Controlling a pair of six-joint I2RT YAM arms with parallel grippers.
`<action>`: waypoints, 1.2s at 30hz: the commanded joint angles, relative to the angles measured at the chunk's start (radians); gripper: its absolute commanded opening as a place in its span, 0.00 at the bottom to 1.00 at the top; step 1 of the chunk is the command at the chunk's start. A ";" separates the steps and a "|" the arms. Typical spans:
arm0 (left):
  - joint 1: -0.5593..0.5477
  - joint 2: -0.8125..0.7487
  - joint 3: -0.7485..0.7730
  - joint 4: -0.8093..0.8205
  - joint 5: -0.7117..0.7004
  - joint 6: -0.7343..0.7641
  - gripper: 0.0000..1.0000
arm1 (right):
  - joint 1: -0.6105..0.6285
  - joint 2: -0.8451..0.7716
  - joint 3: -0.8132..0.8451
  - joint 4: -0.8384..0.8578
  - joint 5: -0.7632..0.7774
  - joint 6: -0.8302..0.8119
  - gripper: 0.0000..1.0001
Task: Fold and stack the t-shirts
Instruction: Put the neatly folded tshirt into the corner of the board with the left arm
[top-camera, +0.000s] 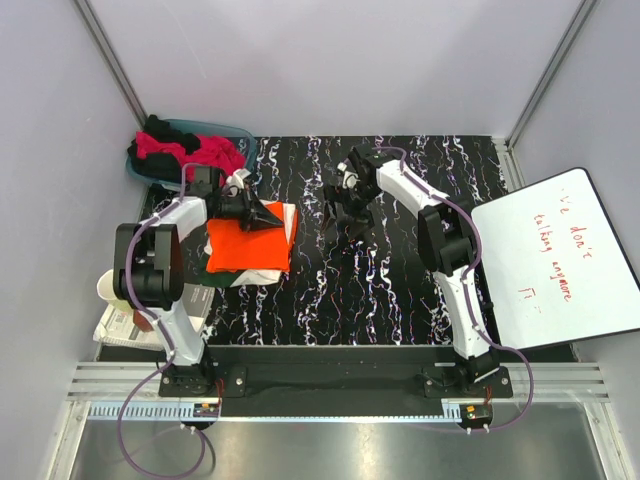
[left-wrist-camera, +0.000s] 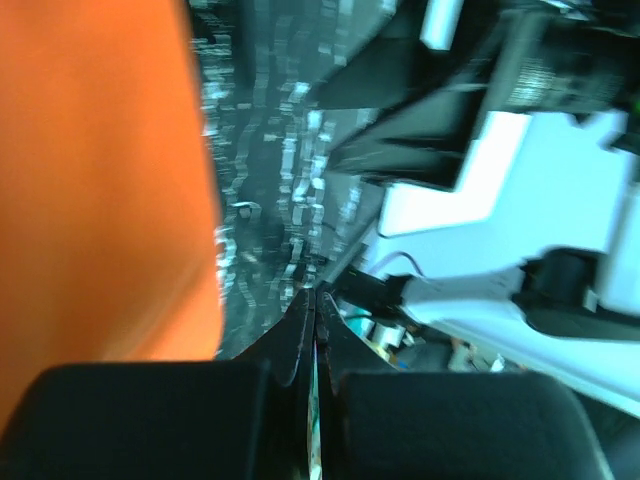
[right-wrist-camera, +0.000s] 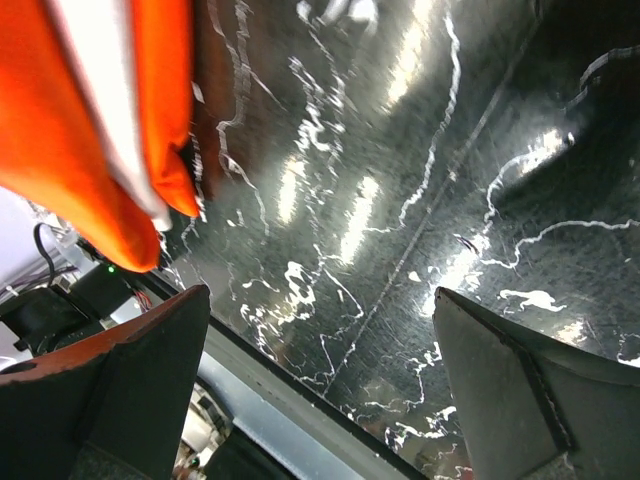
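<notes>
At the far right corner of the folded orange t-shirt (top-camera: 245, 248), the jaws of the left arm (top-camera: 150, 262) are pressed together. The wrist view shows nothing between their tips, and the orange cloth lies off to one side of them. They are not carrying that corner, though whether they touch the cloth cannot be told. The jaws of the right arm (top-camera: 440, 240) stand wide apart above the bare marbled worktop (top-camera: 400, 290), just right of the stack. They are probably waiting there so as not to disturb the fold. The orange shirt lies flat as a neat rectangle on the left of the worktop. A white t-shirt (top-camera: 289, 222) shows at its right edge beneath it, so this looks like the stack being built. Behind it, the teal basket (top-camera: 215, 128) holds a crumpled magenta t-shirt (top-camera: 205, 152) and a black t-shirt (top-camera: 160, 130), apparently awaiting folding.
</notes>
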 joint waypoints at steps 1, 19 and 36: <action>-0.018 0.032 -0.056 0.195 0.171 -0.107 0.00 | 0.006 -0.078 -0.039 0.035 -0.027 0.012 1.00; -0.011 0.245 -0.257 0.244 0.191 -0.118 0.00 | 0.001 -0.070 -0.051 0.044 -0.027 0.021 1.00; -0.012 -0.089 0.290 -0.398 -0.314 0.318 0.12 | -0.014 -0.083 0.004 0.025 0.077 -0.007 1.00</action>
